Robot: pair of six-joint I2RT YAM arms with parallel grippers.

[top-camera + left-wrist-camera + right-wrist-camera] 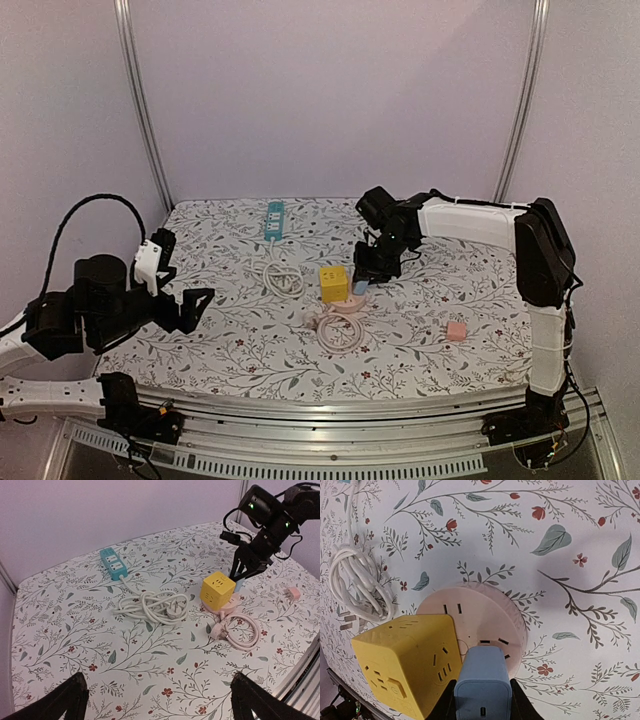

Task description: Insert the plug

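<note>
Floral tabletop [450,275]: a yellow plastic cube socket [402,657] crowds the round pink socket [485,620]. My right gripper [482,702] clamps a pale-blue plug [482,677]; my left gripper [198,307] gapes wide.

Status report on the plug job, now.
Left gripper open, off to the side. Right gripper shut on blue plug, poised over pink round socket; seating not confirmed. Yellow cube socket close beside the plug.

We note yellow cube [405,660] smooth plastic, slight sheen; blue plug [482,680] matt plastic; pink round socket [485,620] matt plastic; white cord [150,605] smooth, glossy; tablecloth [75,630] printed, matt; frame posts [141,100] look brushed metal to us
</note>
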